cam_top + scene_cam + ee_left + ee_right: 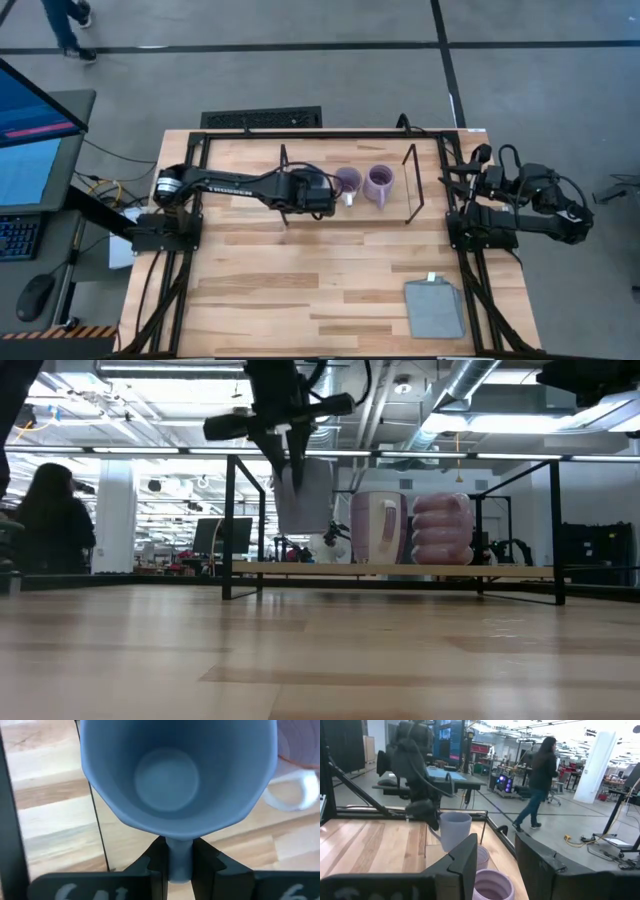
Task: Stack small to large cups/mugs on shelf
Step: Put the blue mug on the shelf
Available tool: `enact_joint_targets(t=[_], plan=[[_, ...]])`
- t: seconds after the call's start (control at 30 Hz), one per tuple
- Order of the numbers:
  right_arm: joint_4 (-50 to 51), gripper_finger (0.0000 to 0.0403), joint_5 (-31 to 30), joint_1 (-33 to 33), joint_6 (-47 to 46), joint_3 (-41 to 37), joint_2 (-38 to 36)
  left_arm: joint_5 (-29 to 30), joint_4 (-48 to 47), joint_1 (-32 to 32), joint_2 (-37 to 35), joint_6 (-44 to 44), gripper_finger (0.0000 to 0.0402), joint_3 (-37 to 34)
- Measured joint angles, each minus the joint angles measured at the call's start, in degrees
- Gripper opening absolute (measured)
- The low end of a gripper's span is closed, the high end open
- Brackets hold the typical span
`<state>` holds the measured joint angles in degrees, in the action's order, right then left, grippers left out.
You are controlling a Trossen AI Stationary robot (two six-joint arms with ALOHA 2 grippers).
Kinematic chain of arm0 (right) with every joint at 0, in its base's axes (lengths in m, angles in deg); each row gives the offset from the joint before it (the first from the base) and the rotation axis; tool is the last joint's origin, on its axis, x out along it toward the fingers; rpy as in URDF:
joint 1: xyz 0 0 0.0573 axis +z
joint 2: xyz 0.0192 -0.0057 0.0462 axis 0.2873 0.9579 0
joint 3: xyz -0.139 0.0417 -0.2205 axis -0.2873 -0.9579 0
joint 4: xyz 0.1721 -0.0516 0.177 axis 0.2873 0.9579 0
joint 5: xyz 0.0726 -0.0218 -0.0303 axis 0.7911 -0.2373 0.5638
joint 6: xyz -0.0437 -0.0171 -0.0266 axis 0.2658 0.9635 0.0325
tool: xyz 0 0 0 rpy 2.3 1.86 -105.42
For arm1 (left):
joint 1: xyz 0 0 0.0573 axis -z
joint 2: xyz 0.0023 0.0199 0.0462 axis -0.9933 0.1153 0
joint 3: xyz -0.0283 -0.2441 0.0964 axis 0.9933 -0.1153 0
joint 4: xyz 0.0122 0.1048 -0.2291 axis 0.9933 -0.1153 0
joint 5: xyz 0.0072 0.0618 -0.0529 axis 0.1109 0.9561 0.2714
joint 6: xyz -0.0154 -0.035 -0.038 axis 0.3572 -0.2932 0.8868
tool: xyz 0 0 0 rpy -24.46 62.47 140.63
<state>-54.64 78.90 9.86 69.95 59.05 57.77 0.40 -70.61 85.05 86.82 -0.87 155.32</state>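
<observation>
The left gripper (178, 862) gripped the blue mug (177, 772) by its handle above the shelf (300, 205), beside two purple mugs (379, 183); the right gripper's (495, 865) fingers stood apart, holding nothing.

Grey folded cloth (435, 308) on tabletop (300, 290) near corner; person (536, 782) walking in room beyond.

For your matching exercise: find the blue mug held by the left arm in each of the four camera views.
High: hidden under the left gripper.
Low: blue handled mug hanging above the low wooden shelf.
Left wrist: fills the frame, handle clamped.
Right wrist: centre, looking pale.
Shared landmark: ribbed light purple mug.
</observation>
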Motion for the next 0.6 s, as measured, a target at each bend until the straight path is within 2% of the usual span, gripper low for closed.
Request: enact_joint_targets(t=[0.6], plan=[[0.0, 0.0154, 0.0, 0.0, 0.0, 0.0, 0.0, -0.8, 1.2, -1.7, 1.8, 0.1, 0.0035, 0.0]])
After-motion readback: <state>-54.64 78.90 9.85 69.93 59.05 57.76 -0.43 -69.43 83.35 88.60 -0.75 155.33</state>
